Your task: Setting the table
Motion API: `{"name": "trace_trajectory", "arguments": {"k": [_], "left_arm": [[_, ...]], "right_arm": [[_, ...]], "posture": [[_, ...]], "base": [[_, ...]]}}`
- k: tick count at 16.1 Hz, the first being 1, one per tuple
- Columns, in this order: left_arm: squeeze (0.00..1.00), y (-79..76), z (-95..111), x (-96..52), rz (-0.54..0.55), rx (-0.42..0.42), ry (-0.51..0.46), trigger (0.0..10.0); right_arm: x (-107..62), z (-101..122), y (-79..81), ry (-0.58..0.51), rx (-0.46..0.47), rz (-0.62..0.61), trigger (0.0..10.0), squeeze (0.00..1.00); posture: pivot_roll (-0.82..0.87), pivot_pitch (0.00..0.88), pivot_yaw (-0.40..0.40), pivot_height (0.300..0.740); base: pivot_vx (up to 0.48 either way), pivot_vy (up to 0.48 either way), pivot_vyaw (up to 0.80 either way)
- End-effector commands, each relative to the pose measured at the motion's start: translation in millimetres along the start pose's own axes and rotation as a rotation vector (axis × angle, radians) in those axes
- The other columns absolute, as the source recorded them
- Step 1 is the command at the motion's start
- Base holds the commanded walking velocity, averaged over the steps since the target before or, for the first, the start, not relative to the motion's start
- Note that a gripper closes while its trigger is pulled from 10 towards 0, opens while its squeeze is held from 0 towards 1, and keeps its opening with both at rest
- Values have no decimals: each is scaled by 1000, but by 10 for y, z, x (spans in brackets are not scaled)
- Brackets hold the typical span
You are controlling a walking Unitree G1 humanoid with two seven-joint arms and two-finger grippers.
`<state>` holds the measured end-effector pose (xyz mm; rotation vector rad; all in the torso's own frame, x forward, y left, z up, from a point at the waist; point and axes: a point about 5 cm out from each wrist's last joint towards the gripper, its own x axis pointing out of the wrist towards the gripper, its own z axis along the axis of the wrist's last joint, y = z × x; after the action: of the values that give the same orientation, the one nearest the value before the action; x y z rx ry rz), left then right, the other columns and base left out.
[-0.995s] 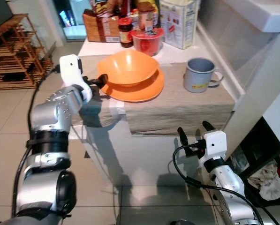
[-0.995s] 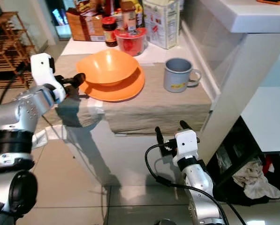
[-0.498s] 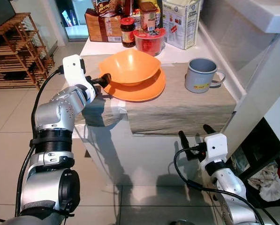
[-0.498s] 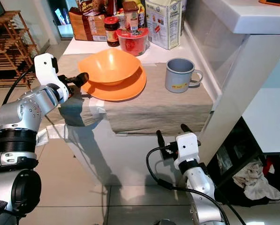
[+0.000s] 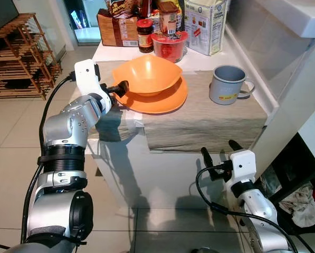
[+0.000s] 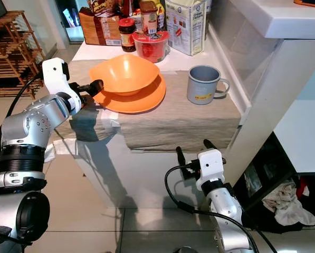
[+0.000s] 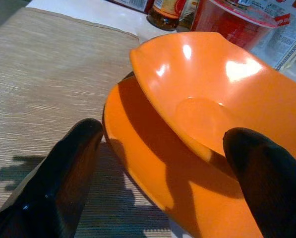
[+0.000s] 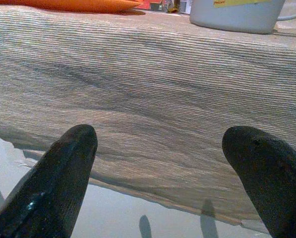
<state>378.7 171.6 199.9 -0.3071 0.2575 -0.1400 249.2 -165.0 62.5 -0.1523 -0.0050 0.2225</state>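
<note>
Lowest in the left eye view, right of centre, the right gripper (image 5: 219, 152) hangs below the table edge, its two black fingers spread wide with nothing between them; in the right wrist view those fingers frame the hanging front of the beige cloth (image 8: 152, 104). That cloth drapes over the front of the white table (image 5: 162, 174) at the middle of the frame. On the left side the silver left arm rises from the bottom edge to the centre left, where the left gripper (image 5: 118, 88) reaches the left rim of the orange dishes; its fingers are apart, and in the left wrist view they sit either side of the near rim of the orange bowl (image 7: 212, 94) without clearly touching it; whether they press the rim I cannot tell. The orange bowl rests, slightly tilted, on the orange plate (image 5: 157, 100), both on the cloth at upper centre. To their right, apart from them, a grey mug (image 5: 227, 84) stands upright, handle towards the right. Behind, along the top edge, stand a red tub (image 5: 169, 46), a dark jar (image 5: 144, 35), a white carton (image 5: 206, 23) and a brown box (image 5: 115, 26); a wooden rack (image 5: 17, 58) fills the upper left.
</note>
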Motion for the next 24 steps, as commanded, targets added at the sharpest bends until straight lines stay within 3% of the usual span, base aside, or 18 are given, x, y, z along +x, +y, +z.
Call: {"name": "trace_trajectory", "arguments": {"k": [1, 4, 11, 21, 22, 23, 24], "left_arm": [[0, -85, 110, 1, -26, -26, -29, 10000], [0, -142, 93, 41, -45, -83, -24, 10000], [0, -182, 64, 127, -32, -53, -12, 10000], [0, -368, -68, 270, -58, -124, 35, 10000], [0, -363, -78, 275, -55, -126, 38, 4196], [0, -357, -81, 277, -58, -140, 31, 0], [0, -334, -98, 283, -36, -141, 42, 0]], "right_arm": [[-4, 13, 10, -5, -10, 15, 10000, 0], [-4, 11, 16, -4, -9, 16, 10000, 0], [-5, 41, 32, -9, -9, 12, 10000, 0], [-38, 61, 13, -7, -15, 13, 10000, 0], [-40, 56, 9, -6, -15, 13, 10000, 0], [-42, 49, 5, -4, -16, 12, 10000, 0], [-42, 43, 3, -1, -15, 11, 10000, 0]], "posture": [[-137, 0, 62, 736], [-140, 0, 62, 736], [-145, 0, 64, 736], [-161, 0, 62, 736], [-161, 0, 62, 736], [-161, 0, 62, 736], [-161, 0, 61, 736]], "base": [[0, 0, 0], [0, 0, 0], [0, 0, 0], [0, 0, 0], [0, 0, 0], [0, 0, 0], [0, 0, 0]]}}
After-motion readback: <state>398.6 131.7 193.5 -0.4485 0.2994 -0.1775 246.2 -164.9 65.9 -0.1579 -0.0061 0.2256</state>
